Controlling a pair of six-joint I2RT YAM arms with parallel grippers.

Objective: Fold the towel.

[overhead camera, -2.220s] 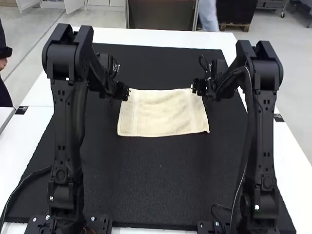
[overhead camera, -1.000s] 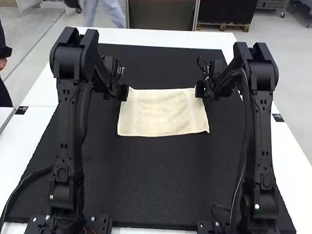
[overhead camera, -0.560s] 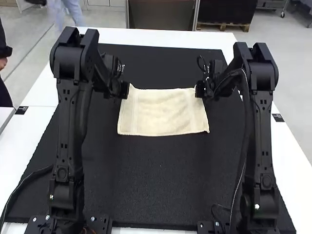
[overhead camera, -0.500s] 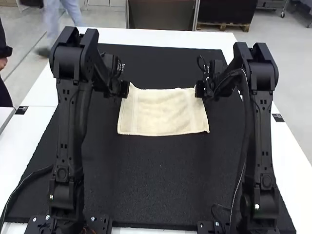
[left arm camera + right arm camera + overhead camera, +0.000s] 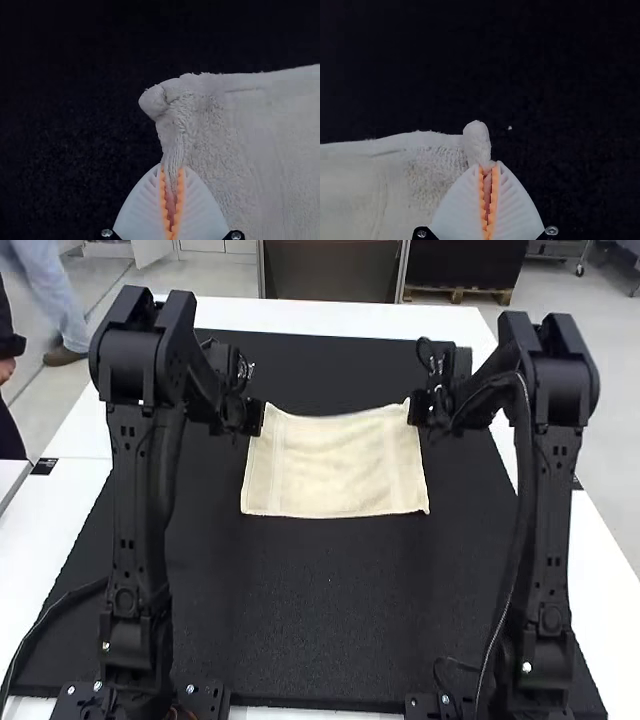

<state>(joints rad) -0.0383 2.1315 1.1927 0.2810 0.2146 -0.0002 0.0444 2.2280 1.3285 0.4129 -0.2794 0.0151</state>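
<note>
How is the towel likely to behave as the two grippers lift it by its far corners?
The towel will probably be floppy, since its far edge already sags between the two grippers. It is likely light and easy to grip, as its fuzzy cloth bunches between the left gripper's orange pads.

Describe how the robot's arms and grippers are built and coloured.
Both arms are black, with blocky joints, long straight links and dark cables alongside. The left gripper and the right gripper match: two white, ribbed fingers tapering to the tip, lined with toothed orange pads, with silvery screws at their base.
</note>
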